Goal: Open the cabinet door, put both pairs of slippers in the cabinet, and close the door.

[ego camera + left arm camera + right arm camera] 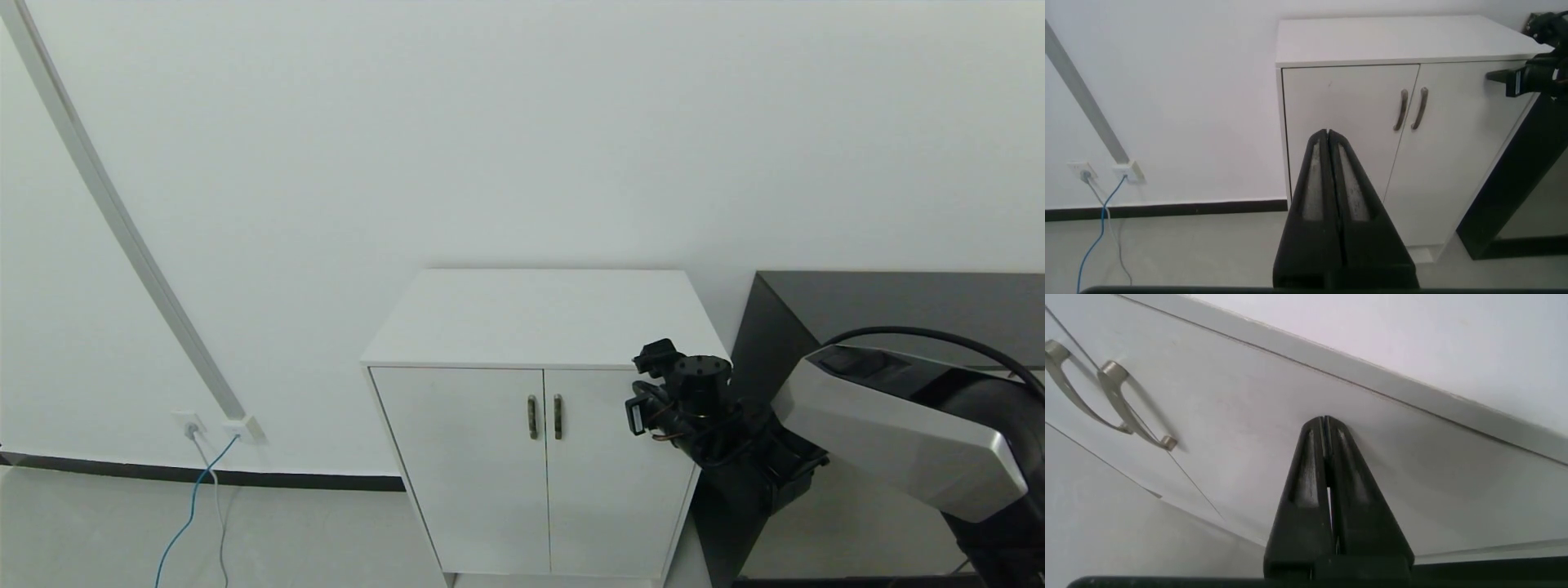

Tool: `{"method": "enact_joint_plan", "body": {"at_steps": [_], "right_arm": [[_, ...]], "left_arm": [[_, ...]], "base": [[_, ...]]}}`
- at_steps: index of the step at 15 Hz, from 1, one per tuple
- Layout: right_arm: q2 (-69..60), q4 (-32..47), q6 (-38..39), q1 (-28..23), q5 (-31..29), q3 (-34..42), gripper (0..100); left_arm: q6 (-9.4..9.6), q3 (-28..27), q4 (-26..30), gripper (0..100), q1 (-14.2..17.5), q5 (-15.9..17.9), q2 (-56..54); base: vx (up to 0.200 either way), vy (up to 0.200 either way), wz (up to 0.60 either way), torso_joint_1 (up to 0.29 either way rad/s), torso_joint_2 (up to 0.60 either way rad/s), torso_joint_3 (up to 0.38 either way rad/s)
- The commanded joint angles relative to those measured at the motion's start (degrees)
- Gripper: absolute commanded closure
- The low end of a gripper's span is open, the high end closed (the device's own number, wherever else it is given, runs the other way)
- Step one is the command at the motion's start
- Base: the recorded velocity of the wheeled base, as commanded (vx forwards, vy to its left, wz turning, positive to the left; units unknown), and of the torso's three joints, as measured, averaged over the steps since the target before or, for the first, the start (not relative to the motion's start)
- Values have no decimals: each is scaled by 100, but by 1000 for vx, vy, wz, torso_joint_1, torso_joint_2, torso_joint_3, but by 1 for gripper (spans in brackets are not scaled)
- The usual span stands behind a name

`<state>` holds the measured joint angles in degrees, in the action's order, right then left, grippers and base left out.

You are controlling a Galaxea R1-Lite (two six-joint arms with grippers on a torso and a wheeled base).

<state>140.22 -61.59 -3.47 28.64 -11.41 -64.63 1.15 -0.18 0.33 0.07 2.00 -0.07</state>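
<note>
Cabinet doors (539,469) are facing the left gripper (1328,133), which is hanging nearest, well back from them, its fingers clenched together on nothing. Farther in, the right gripper (1326,423) is hovering just before the upper right part of the right door (612,482), likewise clenched and empty, with the two curved metal handles (545,416) off to its left. Both doors are sitting shut. Beyond, the white cabinet (531,318) is standing against the far wall, a black unit (898,302) is standing just beside it on the right, and two wall sockets (216,426) with trailing cables (192,506) are sitting low on the left.
</note>
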Motion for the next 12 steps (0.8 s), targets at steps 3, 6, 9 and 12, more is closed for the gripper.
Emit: {"method": "enact_joint_plan", "body": {"at_steps": [3, 6, 9, 12], "right_arm": [[-135, -152, 5, 63, -2, 364, 100], [-425, -213, 5, 90, -37, 689, 100], [-864, -222, 224, -7, -54, 1252, 100], [-1418, -451, 330, -218, -116, 2095, 100]], "left_arm": [[0, 1, 2, 100, 1, 2, 7], [0, 1, 2, 100, 1, 2, 7], [0, 1, 2, 100, 1, 2, 7], [0, 1, 2, 100, 1, 2, 7]], "base": [[0, 0, 0, 0, 0, 0], [0, 0, 0, 0, 0, 0], [0, 0, 0, 0, 0, 0], [0, 0, 0, 0, 0, 0]]}}
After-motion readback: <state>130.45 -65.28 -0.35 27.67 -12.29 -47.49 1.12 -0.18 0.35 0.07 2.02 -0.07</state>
